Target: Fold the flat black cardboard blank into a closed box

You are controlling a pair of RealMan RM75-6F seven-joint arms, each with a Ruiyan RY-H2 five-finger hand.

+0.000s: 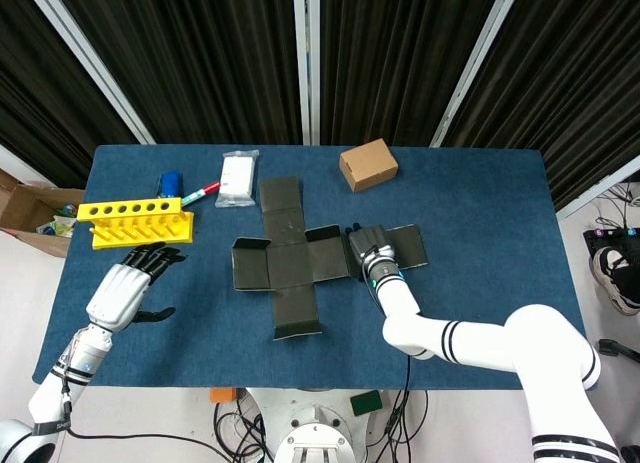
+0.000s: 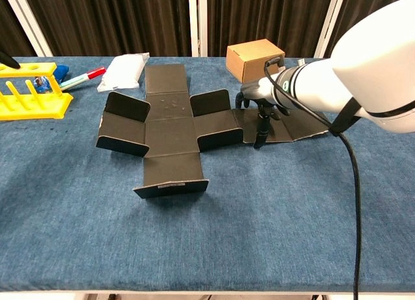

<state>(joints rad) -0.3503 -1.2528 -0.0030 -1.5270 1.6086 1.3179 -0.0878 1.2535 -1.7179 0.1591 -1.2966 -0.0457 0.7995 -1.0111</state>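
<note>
The black cardboard blank (image 1: 290, 263) lies spread in a cross shape on the blue table, its side flaps (image 2: 123, 105) tilted up a little. My right hand (image 1: 366, 245) is over the blank's long right panel, just right of the raised inner flaps. In the chest view the right hand (image 2: 260, 100) points its fingers (image 2: 259, 135) down onto that panel, touching it without gripping anything. My left hand (image 1: 122, 288) hovers left of the blank near the table's front left, fingers spread and empty. The chest view shows only a dark fingertip of it.
A small brown box (image 1: 368, 164) stands behind the blank's right panel. A yellow rack (image 1: 135, 223) sits at the left, with a white packet (image 1: 238, 178), a red marker (image 1: 200, 193) and a blue object (image 1: 171, 182) behind it. Bare blue cloth (image 2: 207, 235) lies in front.
</note>
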